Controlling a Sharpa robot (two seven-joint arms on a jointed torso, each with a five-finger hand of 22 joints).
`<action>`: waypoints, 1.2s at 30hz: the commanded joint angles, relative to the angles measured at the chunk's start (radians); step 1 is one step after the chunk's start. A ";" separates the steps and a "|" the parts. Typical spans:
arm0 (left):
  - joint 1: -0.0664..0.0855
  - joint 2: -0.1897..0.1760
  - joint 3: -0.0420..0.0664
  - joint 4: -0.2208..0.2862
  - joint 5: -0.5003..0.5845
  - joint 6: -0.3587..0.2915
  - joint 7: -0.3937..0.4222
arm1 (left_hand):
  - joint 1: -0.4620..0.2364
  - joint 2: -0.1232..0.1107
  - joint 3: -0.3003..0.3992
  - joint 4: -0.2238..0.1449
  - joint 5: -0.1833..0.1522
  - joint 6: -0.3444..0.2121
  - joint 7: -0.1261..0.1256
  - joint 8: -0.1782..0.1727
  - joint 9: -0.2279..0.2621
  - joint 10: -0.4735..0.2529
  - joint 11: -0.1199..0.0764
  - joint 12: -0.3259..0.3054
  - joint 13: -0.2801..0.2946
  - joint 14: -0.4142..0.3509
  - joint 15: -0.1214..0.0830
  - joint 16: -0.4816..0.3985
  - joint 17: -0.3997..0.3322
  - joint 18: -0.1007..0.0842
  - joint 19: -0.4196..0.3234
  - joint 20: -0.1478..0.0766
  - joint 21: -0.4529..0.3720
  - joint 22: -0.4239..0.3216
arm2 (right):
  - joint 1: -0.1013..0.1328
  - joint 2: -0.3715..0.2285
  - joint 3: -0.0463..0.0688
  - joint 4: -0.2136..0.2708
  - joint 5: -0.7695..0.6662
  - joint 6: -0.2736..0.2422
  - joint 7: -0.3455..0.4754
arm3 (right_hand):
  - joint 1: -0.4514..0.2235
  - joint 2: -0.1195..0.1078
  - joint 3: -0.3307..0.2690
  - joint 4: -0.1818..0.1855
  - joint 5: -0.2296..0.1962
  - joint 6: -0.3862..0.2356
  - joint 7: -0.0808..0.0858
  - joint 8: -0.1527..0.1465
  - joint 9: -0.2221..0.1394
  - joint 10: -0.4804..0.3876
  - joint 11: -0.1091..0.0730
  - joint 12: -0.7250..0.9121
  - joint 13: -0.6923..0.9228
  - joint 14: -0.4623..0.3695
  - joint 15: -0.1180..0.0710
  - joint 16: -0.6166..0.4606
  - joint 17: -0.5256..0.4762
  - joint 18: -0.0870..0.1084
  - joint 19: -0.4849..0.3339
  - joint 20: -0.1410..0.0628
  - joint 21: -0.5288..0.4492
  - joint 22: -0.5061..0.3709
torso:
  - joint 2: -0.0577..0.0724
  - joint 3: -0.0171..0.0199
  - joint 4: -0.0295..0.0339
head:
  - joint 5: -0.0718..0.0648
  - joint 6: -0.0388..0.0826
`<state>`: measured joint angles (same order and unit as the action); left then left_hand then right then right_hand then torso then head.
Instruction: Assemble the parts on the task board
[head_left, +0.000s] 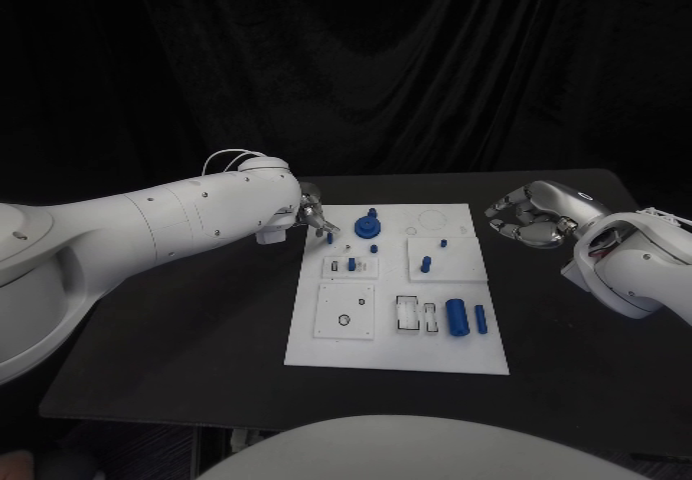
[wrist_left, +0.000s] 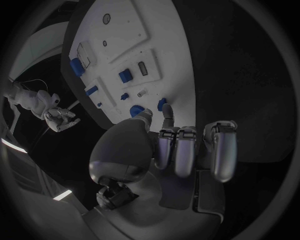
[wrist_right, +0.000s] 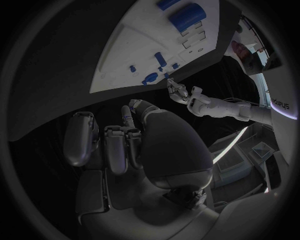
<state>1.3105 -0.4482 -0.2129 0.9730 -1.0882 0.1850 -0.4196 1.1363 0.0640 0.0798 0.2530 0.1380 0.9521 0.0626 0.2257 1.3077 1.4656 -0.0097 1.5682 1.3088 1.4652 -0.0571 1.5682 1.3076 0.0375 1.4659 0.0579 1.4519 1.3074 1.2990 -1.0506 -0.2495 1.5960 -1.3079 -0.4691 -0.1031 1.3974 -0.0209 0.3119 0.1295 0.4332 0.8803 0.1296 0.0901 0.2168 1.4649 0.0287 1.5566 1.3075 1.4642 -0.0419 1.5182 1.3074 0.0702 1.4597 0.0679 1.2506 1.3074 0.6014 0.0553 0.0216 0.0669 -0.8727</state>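
Note:
The white task board (head_left: 332, 345) lies in the middle of the table. Blue parts stand on it: a round piece (head_left: 368, 226) at the far end, small pegs (head_left: 426, 264) in the middle, and a thick cylinder (head_left: 456, 316) beside a thin one (head_left: 480, 319) at the near right. My left hand (head_left: 315, 220) hovers at the board's far left corner. In the left wrist view its thumb and forefinger (wrist_left: 167, 116) point at two small blue pieces (wrist_left: 161, 104) on the board's edge, apart, with nothing between them. My right hand (head_left: 526, 218) hangs off the board's right side, fingers curled in on nothing.
The black table (head_left: 173, 350) spreads wide on both sides of the board. The board's near left has a square plate with a small ring hole (head_left: 345, 320). A dark curtain (head_left: 404, 90) closes off the back.

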 joint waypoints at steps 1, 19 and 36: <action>-0.002 0.003 0.001 -0.002 -0.031 -0.024 0.034 | 0.000 0.002 -0.008 0.003 0.002 -0.013 0.000 0.004 0.029 0.105 0.007 0.003 0.262 0.106 0.009 0.003 0.263 -0.001 0.014 0.006 -0.006 0.206 | -0.003 -0.001 0.001 0.000 -0.002 0.006 -0.013 | -0.009 -0.001 0.006 0.000 0.003 0.004 -0.001 -0.006 -0.002 0.083 0.002 -0.006 0.240 0.086 0.002 -0.005 0.172 -0.001 -0.007 -0.001 -0.004 0.172 | 0.000 0.0007 0.0009 | -0.001 0.000; -0.020 0.026 0.001 -0.044 -0.035 -0.026 0.067 | -0.002 0.009 -0.014 0.007 0.004 -0.043 0.007 -0.006 0.025 0.105 0.013 0.003 0.262 0.106 0.013 0.003 0.263 0.002 0.008 0.009 -0.016 0.203 | -0.003 0.002 0.001 -0.001 -0.002 0.010 -0.015 | -0.011 -0.002 0.007 -0.001 0.004 0.003 -0.001 -0.007 -0.002 0.082 0.002 -0.007 0.239 0.086 0.002 -0.005 0.171 -0.001 -0.008 -0.001 -0.005 0.172 | -0.001 0.0010 0.0011 | -0.005 0.000; -0.030 0.039 0.001 -0.069 -0.035 -0.022 0.078 | 0.002 0.015 -0.013 0.006 0.019 -0.045 0.009 -0.010 0.022 0.105 0.015 0.003 0.262 0.106 0.016 0.003 0.263 0.003 0.004 0.012 -0.021 0.202 | -0.003 0.002 0.001 0.000 -0.002 0.014 -0.015 | -0.011 -0.002 0.007 -0.001 0.004 0.003 -0.001 -0.007 -0.002 0.082 0.002 -0.007 0.239 0.086 0.002 -0.005 0.171 -0.001 -0.008 -0.001 -0.005 0.172 | 0.000 0.0009 0.0012 | -0.006 0.000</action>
<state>1.2816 -0.4123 -0.2127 0.9050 -1.1220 0.1653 -0.3638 1.1376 0.0733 0.0708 0.2621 0.1535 0.9111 0.0714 0.2215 1.3076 1.4649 -0.0030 1.5683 1.3088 1.4652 -0.0497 1.5682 1.3076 0.0375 1.4657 0.0648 1.4349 1.3075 1.2984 -1.0483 -0.2495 1.5949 -1.3079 -0.4612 -0.1040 1.3974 -0.0210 0.3118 0.1295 0.4331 0.8803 0.1296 0.0901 0.2157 1.4649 0.0287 1.5567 1.3075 1.4643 -0.0419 1.5182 1.3074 0.0701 1.4598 0.0679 1.2506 1.3074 0.6007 0.0562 0.0226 0.0612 -0.8727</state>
